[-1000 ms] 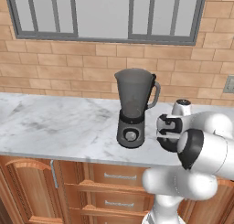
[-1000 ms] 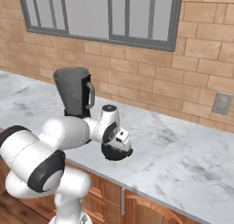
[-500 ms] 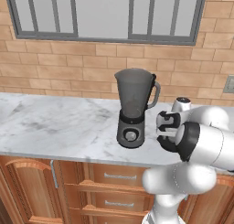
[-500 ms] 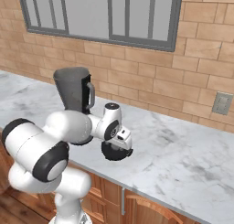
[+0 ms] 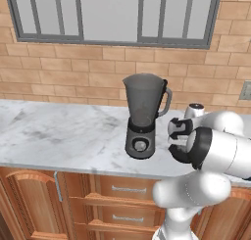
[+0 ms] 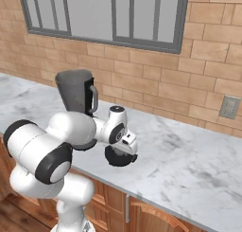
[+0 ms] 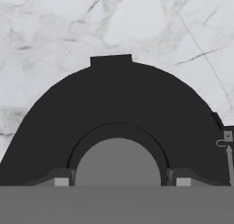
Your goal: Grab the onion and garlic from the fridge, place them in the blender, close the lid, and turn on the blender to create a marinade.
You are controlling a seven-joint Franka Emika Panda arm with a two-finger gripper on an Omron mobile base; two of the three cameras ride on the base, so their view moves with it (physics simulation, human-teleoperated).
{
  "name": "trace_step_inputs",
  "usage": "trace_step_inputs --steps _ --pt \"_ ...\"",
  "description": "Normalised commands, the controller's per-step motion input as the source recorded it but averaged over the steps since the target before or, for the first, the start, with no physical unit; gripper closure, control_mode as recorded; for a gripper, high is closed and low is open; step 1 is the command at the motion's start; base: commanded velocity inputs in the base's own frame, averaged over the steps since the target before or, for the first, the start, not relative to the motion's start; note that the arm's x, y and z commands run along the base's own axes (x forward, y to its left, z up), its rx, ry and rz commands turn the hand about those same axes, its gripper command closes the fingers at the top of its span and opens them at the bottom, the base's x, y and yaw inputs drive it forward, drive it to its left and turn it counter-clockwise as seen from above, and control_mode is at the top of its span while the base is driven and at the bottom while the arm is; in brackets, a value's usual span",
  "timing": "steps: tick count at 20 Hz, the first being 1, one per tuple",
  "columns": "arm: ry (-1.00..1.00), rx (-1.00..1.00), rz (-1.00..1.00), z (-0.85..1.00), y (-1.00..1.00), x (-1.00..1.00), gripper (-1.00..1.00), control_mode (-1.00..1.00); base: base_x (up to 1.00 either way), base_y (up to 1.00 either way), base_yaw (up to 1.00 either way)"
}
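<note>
The blender (image 5: 141, 121) stands on the marble bench (image 5: 59, 136) below the window (image 5: 112, 13), its dark grey base with the round silver knob facing forward and the smoky translucent jar on top, handle to the right in the left base view. The jar's mouth is uncovered.

The lid (image 6: 119, 156), a flat black disc, lies on the bench just beside the blender, on the side of the jar's handle. In the right base view it sits directly under the hand (image 6: 126, 148), which points down at it from the end of the white arm. In the left base view the lid (image 5: 179, 153) shows as a dark shape at the hand's lower end, partly hidden by the arm's big dark joint.

In the hand view the lid (image 7: 114, 109) spreads wide across the frame, black, with a small tab at its far edge, and its grey centre knob (image 7: 118, 163) sits at the bottom between the two finger tips (image 7: 61, 181). The tips stand on either side of the knob, very close to it; whether they already press against it I cannot tell.

Behind the bench runs a brick wall (image 6: 198, 84) with a wall socket (image 6: 229, 108) to the right. Wooden drawers (image 5: 117, 204) sit under the bench.
</note>
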Motion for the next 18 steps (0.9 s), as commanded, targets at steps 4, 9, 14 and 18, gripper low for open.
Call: trace_step_inputs --steps 4,9,14,18 --pt "-0.02 0.00 0.00 0.00 0.02 -0.17 1.00 -1.00 0.00 0.00 0.00" --pt "-0.03 0.00 0.00 0.23 0.21 -0.44 1.00 -1.00 0.00 0.00 0.00" --pt "-0.11 0.00 0.00 0.96 0.02 -0.47 1.00 -1.00 0.00 0.00 0.00" --pt "-0.13 0.02 0.00 1.00 0.00 -0.67 1.00 -1.00 0.00 0.00 0.00"
